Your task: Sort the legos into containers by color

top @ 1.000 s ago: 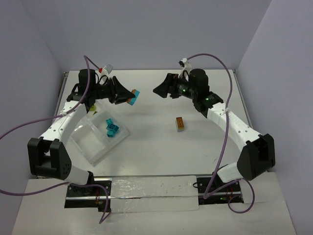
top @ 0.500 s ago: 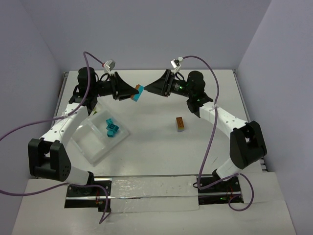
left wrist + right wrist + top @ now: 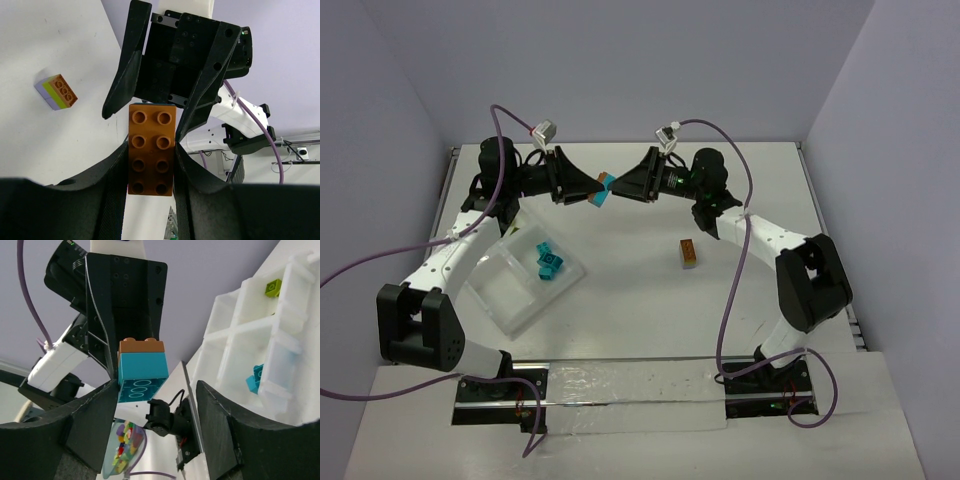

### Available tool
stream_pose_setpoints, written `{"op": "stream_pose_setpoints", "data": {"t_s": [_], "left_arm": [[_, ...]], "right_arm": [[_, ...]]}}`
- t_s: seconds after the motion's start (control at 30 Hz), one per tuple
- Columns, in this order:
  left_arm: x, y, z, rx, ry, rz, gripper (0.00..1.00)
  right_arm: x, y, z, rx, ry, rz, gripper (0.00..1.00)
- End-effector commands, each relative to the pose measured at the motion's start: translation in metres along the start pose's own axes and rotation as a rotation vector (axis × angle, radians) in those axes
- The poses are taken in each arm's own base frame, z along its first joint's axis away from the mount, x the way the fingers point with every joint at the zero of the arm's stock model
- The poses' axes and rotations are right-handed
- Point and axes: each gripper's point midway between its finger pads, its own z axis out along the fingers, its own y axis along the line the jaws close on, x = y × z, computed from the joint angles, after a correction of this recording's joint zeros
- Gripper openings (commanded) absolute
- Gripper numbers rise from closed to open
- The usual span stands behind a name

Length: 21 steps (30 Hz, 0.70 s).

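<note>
We see the orange-and-teal stack (image 3: 603,188) up in the air over the far middle of the bench (image 3: 640,310), between the two arms. The left end effector (image 3: 150,150) is clamped on it, narrow, with both fingers pressed to the long sides of the orange brick and its studs facing the left wrist camera. The teal brick sits at the free end, towards the right arm.

The right end effector (image 3: 157,385) brackets that free end, partly open. From the right wrist, one finger looks to be against the teal brick's side. The other finger stands apart with a clear gap, so it has no grip.

A second stack (image 3: 689,253), orange over lime over purple, lies alone on the bench right of centre, well apart from both arms.

The clear tray (image 3: 510,300) sits on the left of the bench, turned corner-on. Teal bricks (image 3: 548,260) are in its right-hand compartment. A lime brick (image 3: 273,287) is in a different compartment, the far one beside the left arm.

The bench is white and matte. The lavender walls (image 3: 620,60) close in on three sides. Purple cables (image 3: 738,290) loop off both arms.
</note>
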Motion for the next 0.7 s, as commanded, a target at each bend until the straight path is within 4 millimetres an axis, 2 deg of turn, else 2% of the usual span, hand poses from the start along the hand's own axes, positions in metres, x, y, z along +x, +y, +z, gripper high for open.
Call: {"op": "stream_pose_setpoints", "data": {"t_s": [0.0, 0.3, 0.6, 0.67], "left_arm": [[0.0015, -0.0209, -0.0040, 0.044, 0.000, 0.083, 0.00], [0.0033, -0.0189, -0.0029, 0.046, 0.006, 0.078, 0.00], [0.0055, -0.0205, -0.0032, 0.053, 0.014, 0.083, 0.00], [0.0056, -0.0200, -0.0031, 0.051, 0.014, 0.084, 0.00]], "right_arm": [[-0.0120, 0.0350, 0.0059, -0.105, -0.009, -0.084, 0.67], [-0.0152, 0.0432, 0.0070, -0.132, -0.014, -0.092, 0.57], [-0.0154, 0.0401, 0.0099, -0.140, -0.010, -0.082, 0.56], [-0.0153, 0.0399, 0.0098, -0.140, -0.011, -0.083, 0.47]]}}
